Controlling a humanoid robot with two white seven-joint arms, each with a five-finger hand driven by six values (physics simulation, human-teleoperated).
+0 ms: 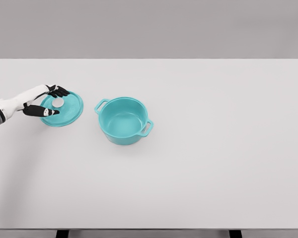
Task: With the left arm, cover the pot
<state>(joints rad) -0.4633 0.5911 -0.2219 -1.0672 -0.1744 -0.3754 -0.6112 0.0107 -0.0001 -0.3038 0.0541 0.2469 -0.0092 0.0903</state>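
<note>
Left robot hand (pixel 45 101), fingers apart, brackets the knob (pixel 58 102) of the lid (pixel 69 111), lying beside the uncovered pot (pixel 123 120) on the surface (pixel 213 148).

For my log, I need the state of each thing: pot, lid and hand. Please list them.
pot: upright, open, looks empty
lid: flat on the table, left of the pot, knob up
left hand: at the lid, fingers on either side of the knob, not closed

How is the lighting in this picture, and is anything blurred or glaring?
Head view: the light is soft and even, no glare on the white table; the teal two-handled pot and flat teal lid cast only faint shadows; the left hand at the lid looks sharp, edges slightly soft.
</note>
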